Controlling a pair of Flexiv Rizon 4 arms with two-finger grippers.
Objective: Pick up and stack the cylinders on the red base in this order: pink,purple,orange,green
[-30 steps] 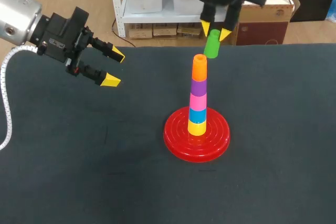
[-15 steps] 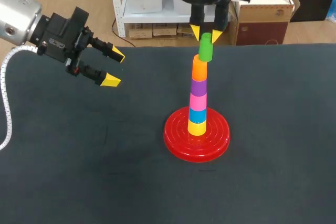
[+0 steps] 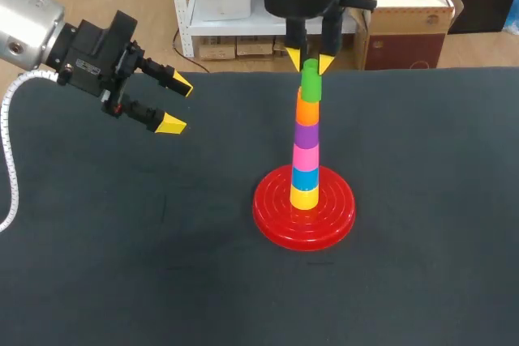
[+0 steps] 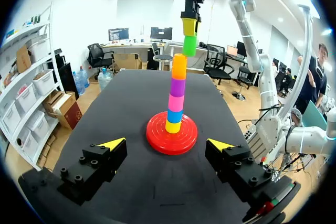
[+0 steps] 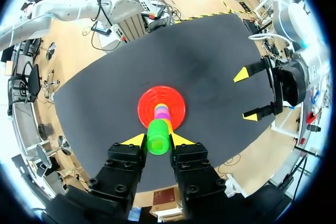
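Observation:
On the red base stands a stack: yellow, blue, pink, purple, then orange cylinder on top. My right gripper hangs over the stack, shut on the green cylinder, whose lower end sits right at the orange one's top, slightly tilted. My left gripper stands open and empty, high at the left, away from the stack.
The dark table top holds nothing else around the base.
My right gripper has carried the green cylinder leftward and down, from beside the stack's top to directly over the orange cylinder. The left arm has kept still.

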